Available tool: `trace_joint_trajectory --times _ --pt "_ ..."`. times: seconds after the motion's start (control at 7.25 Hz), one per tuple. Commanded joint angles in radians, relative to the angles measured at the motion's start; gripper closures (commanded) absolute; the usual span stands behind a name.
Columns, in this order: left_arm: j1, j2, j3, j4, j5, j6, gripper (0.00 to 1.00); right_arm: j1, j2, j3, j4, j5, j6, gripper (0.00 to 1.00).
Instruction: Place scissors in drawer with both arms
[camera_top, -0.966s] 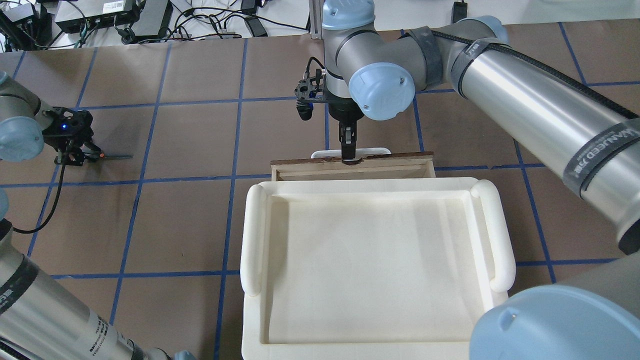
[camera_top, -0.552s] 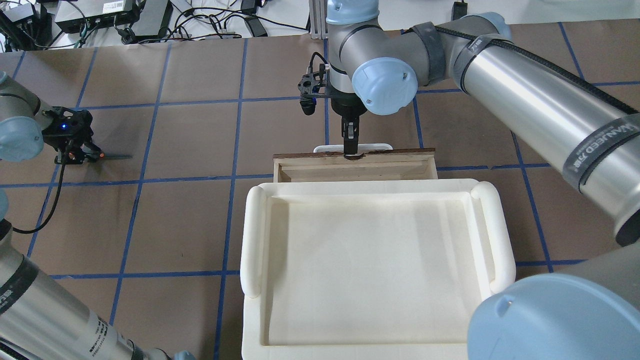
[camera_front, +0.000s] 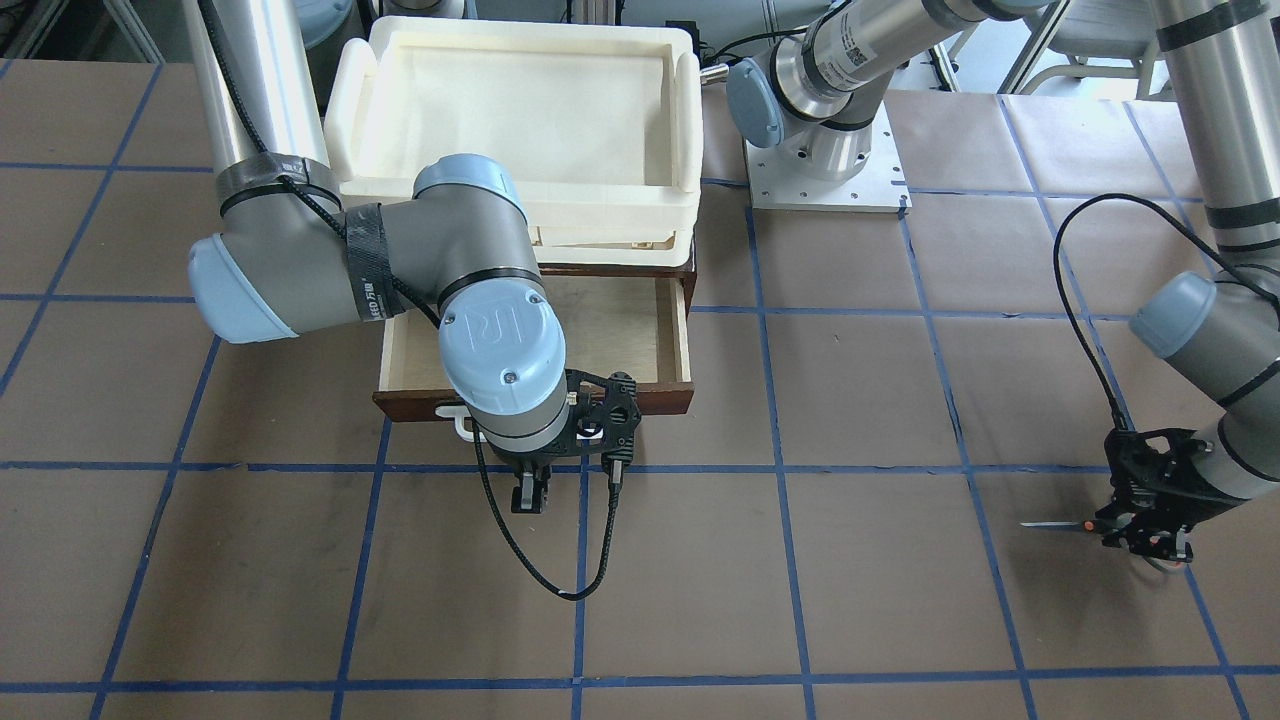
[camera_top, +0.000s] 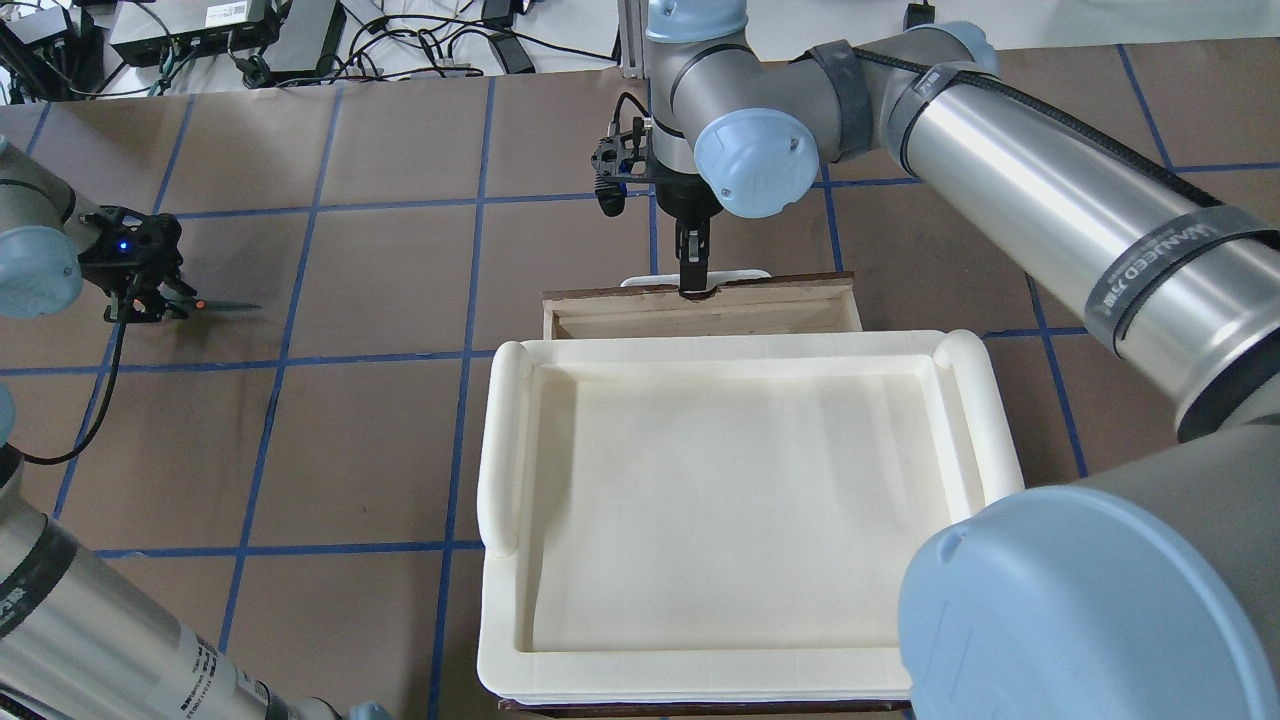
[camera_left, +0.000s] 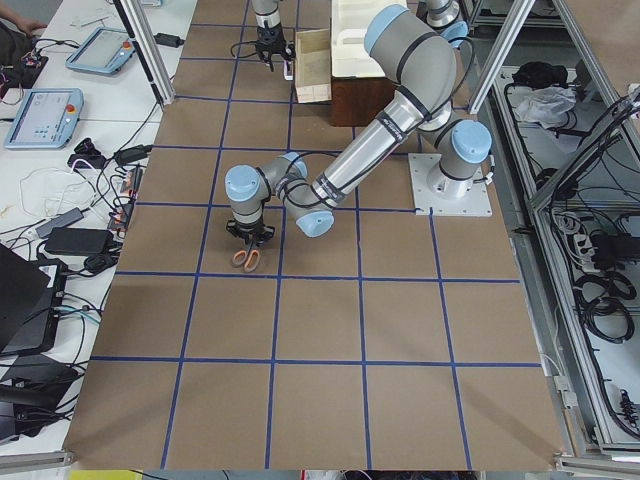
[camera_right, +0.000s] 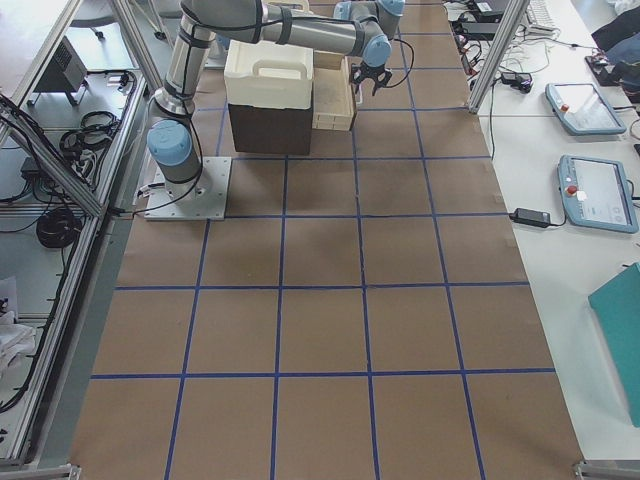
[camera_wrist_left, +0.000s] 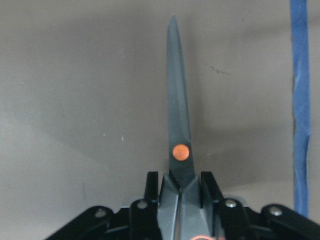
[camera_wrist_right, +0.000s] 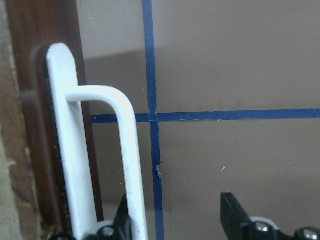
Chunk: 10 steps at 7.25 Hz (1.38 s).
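The scissors (camera_top: 215, 304) have dark blades and an orange pivot dot (camera_wrist_left: 180, 152). My left gripper (camera_top: 150, 295) is shut on them at the handle end, at the far left of the table, blades pointing right. In the front view they show at the right (camera_front: 1055, 524). The dark-brown drawer (camera_top: 800, 293) stands partly open under the cream tray, its pale inside showing (camera_front: 610, 330). My right gripper (camera_top: 690, 275) is open at the white bar handle (camera_wrist_right: 127, 150). One finger is tucked behind the bar, the other finger (camera_wrist_right: 234, 212) is well clear of it.
A cream-white foam tray (camera_top: 505, 450) sits on the dark cabinet (camera_right: 265, 130) above the drawer. The right arm's elbow (camera_top: 760, 165) hangs over the drawer front. A black cable (camera_front: 545, 575) loops below the right gripper. Brown table with blue tape grid lies all around.
The right gripper moved away from the robot, and the drawer front and tray shifted that way with it. The left gripper, holding the scissors, shifted slightly.
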Motion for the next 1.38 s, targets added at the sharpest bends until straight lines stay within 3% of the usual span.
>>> trace_joint_trajectory --times 0.0,0.41,1.24 --pt "-0.015 0.074 -0.001 -0.077 0.001 -0.018 1.0 -0.002 0.004 -0.01 -0.005 0.001 -0.003 0.35" --pt "-0.061 0.159 -0.001 -0.183 -0.007 -0.061 1.0 -0.003 0.023 -0.026 -0.022 0.001 -0.002 0.35" --pt "-0.098 0.225 -0.001 -0.263 -0.01 -0.094 1.0 -0.017 0.052 -0.069 -0.043 0.001 -0.003 0.35"
